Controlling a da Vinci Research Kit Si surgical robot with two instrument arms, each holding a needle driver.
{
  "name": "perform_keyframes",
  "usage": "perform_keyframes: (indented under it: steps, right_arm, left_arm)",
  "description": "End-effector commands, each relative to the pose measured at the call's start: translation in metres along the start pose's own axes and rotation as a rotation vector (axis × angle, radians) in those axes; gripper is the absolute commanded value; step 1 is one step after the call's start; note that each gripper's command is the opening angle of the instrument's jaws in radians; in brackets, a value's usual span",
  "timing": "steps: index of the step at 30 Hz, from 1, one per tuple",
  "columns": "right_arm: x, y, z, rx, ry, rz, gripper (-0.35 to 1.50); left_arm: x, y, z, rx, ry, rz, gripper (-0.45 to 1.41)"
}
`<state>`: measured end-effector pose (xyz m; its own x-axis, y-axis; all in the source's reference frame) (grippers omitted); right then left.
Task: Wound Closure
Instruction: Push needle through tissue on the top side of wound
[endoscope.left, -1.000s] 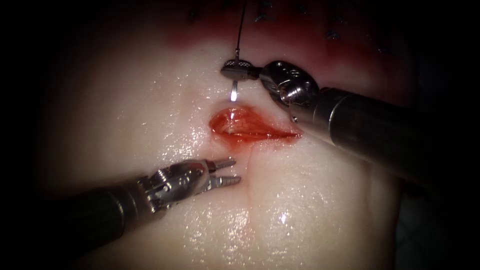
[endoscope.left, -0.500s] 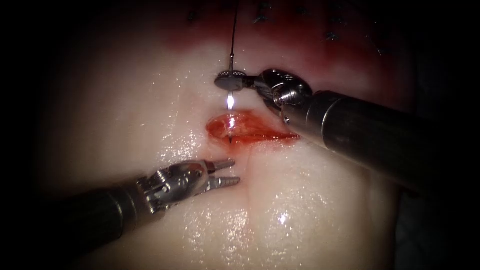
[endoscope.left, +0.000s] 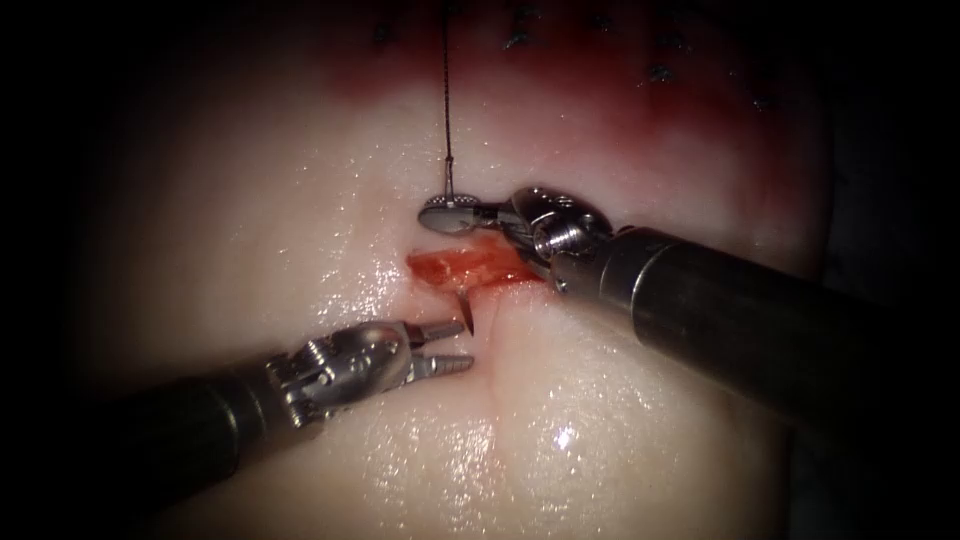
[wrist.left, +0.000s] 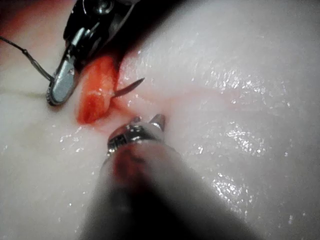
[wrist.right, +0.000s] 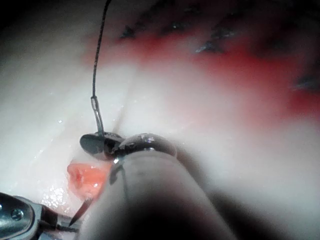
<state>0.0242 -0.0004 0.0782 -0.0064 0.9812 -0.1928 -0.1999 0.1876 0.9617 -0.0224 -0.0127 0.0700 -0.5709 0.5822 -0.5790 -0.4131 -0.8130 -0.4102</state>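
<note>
My right tool (endoscope.left: 445, 212) is shut on the curved needle near its thread end, just above the cut (endoscope.left: 465, 268) in the tissue (endoscope.left: 620, 400). The needle runs down through the cut, and its dark tip (endoscope.left: 468, 315) sticks out of the lower lip. Dark thread (endoscope.left: 446, 110) rises from the needle's tail toward the top. My left tool (endoscope.left: 464, 345) lies below the cut with its jaws open and empty, the upper fingertip beside the needle tip. The left wrist view shows the tip (wrist.left: 131, 86) between the right tool's jaws (wrist.left: 62, 85) and my left tool (wrist.left: 147, 120). The right wrist view shows the thread (wrist.right: 98, 55) and cut (wrist.right: 85, 180).
Red fluid (endoscope.left: 600, 90) stains the tissue above the cut, with several dark ink marks (endoscope.left: 522, 40) along it. The right tool's thick shaft (endoscope.left: 740, 320) crosses the right end of the cut. A shallow crease (endoscope.left: 492, 390) runs down from the cut.
The right tool has moved down and left onto the cut and turned, driving the needle through; its tip now emerges from the lower lip. The left tool has barely moved.
</note>
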Motion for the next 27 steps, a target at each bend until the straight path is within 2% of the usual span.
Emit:
perform_keyframes:
  steps: [1, 4, 7, 8, 10, 12, 17, 18, 20, 21, 27]
  right_arm:
    - [-0.0004, 0.0004, 0.0006, 0.001, -0.003, 0.003, -0.35]
    - [0.0001, 0.0005, 0.0004, -0.032, 0.026, -0.004, -0.35]
    - [0.0014, 0.0006, 0.0, -0.013, 0.103, -0.072, -0.35]
    - [0.0018, 0.0007, 0.0, -0.01, 0.122, -0.116, -0.1]
    - [0.0029, 0.0009, -0.0002, -0.022, 0.15, -0.202, 0.64]
    - [0.0039, 0.001, -0.0003, -0.045, 0.17, -0.222, 1.18]
    - [0.0058, 0.0016, -0.001, -0.062, 0.185, -0.327, 1.28]
    - [0.0066, 0.0019, -0.0013, -0.074, 0.186, -0.388, 1.35]
    - [0.0069, 0.0021, -0.0014, -0.08, 0.187, -0.417, 1.36]
    - [0.0075, 0.0026, -0.0018, -0.09, 0.187, -0.481, 1.4]
    - [0.0084, 0.0034, -0.0033, -0.094, 0.167, -0.569, 1.42]
  left_arm:
    - [0.0002, -0.0002, 0.0008, 0.0, 0.002, 0.0, 0.16]
    - [0.0002, -0.0002, 0.0008, 0.0, 0.002, 0.0, 0.16]
    - [0.0002, -0.0001, 0.0008, 0.0, 0.001, -0.001, 0.16]
    - [0.0003, 0.0, 0.0008, 0.001, 0.001, -0.001, 0.16]
    - [0.0002, 0.0, 0.0008, 0.001, 0.001, -0.001, 0.16]
    - [0.0003, 0.0001, 0.0007, 0.001, 0.001, -0.001, 0.16]
    - [0.0002, 0.0002, 0.0007, 0.001, 0.001, -0.001, 0.16]
    - [0.0002, 0.0002, 0.0007, 0.001, 0.001, -0.001, 0.16]
    - [0.0002, 0.0002, 0.0007, 0.001, 0.001, -0.001, 0.16]
    - [0.0002, 0.0002, 0.0007, 0.001, 0.001, -0.001, 0.16]
    - [0.0002, 0.0002, 0.0007, 0.001, 0.001, -0.001, 0.16]
